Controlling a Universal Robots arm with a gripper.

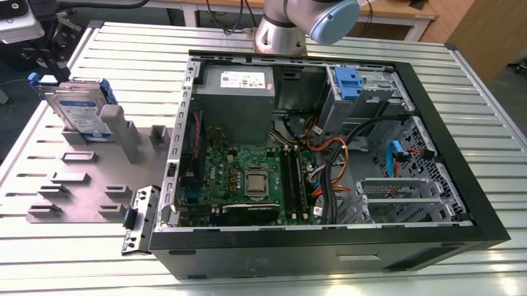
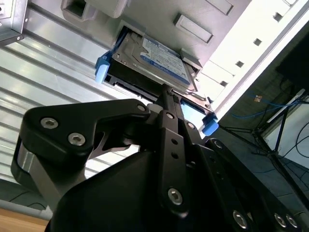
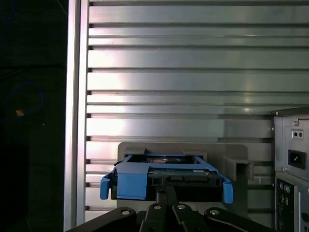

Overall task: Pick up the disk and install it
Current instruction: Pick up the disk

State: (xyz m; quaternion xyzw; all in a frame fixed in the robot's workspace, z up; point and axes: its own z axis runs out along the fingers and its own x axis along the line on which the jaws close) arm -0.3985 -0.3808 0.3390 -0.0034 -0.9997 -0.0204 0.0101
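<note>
One disk (image 1: 78, 110) upright in grey stand (image 1: 82, 191) on worktop (image 1: 123, 43), jaws pressed together, holding nothing, pointing toward its blue carrier (image 3: 130, 181)

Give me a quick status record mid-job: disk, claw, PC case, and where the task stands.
disk: hard drive in a blue carrier, standing on edge in a holder on the grey fixture plate, at the exterior view's left
claw: shut, holding nothing, pointed at the disk in both wrist views, not touching it
PC case: open, lying on its side beside the fixture plate on the slatted table
task state: disk not picked up, not installed
</note>
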